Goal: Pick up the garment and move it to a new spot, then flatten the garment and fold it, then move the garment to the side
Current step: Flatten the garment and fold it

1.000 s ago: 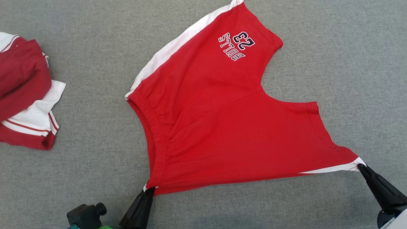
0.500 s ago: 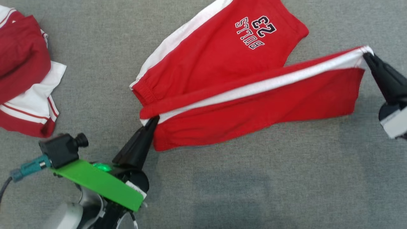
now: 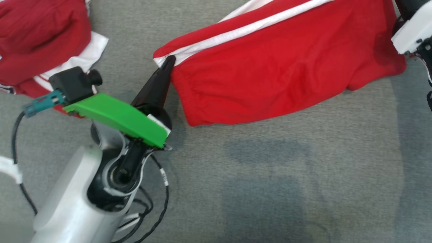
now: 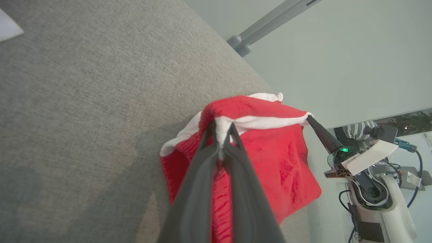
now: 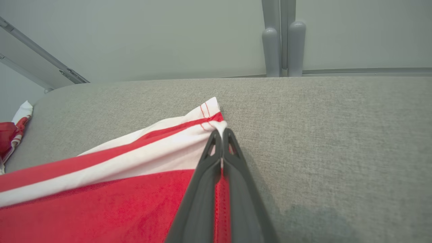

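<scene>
Red shorts (image 3: 276, 67) with a white side stripe hang doubled over, stretched between both grippers above the grey fabric surface (image 3: 270, 189). Whether the sagging lower fold touches that surface cannot be determined. The left gripper (image 3: 169, 61) is clamped on the corner at the garment's left end; the left wrist view shows both fingers pinching white and red cloth at their tips. The right gripper (image 5: 221, 132) is clamped on the opposite corner, at the white-striped hem, with its fingers pressed together and cloth between them. In the head view the shorts occupy the upper centre and upper right, and the frame cuts off their top edge. A second red-and-white garment (image 3: 44, 37) lies crumpled at the upper left, apart from the shorts. The left wrist carries a green plate (image 3: 118, 116) and a small black camera (image 3: 72, 84). Dark cables (image 3: 158, 202) trail beside the left forearm.
</scene>
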{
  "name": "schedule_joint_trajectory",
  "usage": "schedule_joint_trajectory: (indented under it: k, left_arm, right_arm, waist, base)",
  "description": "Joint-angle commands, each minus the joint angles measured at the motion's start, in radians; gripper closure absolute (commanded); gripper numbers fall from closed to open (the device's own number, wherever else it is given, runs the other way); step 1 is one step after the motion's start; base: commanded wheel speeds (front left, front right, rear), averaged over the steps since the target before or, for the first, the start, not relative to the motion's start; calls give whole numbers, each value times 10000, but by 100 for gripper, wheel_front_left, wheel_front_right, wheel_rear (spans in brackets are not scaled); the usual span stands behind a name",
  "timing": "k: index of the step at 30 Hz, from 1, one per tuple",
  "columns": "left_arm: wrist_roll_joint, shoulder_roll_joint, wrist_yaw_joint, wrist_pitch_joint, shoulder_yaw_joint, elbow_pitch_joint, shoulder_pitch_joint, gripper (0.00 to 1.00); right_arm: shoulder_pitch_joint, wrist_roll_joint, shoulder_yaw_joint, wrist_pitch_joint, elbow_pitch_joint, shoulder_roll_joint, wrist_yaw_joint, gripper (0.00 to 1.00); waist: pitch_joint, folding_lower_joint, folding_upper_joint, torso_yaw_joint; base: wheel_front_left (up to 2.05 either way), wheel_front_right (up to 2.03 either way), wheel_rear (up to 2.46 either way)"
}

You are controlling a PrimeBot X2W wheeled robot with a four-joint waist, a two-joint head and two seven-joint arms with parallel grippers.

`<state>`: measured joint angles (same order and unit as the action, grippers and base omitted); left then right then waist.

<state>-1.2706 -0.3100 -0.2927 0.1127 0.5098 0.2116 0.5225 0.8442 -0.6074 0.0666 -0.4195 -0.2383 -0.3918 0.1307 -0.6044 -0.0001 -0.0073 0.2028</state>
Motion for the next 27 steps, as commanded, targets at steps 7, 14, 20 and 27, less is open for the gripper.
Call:
schedule_joint_trajectory:
  k: [7,14,20,27]
  left_arm:
    - [126,777,351,66,459,-1393,1033,100]
    - [61,1176,617,208,634,-2324,1636,100]
    - [36,1257,692,184,674,-2563,1654,55]
    - [255,1153,591,-21,564,-2706,1772,0]
  right_arm:
    - [996,331,568,255,-1148,-123,0,100]
    - [1622,453,808,540,-1838,-309,0,100]
    - [1917,622,965,774,-2250,-301,0,100]
    - [2039,1014,1079,1428,-2640,-277,0,0]
  waist:
    - [-247,1,73,936]
    - [-214,1,73,924]
    - [-236,1,73,839]
    - [-115,1,73,755]
  base:
    - [0,0,0]
    - [0,0,0]
    - [0,0,0]
    - [0,0,0]
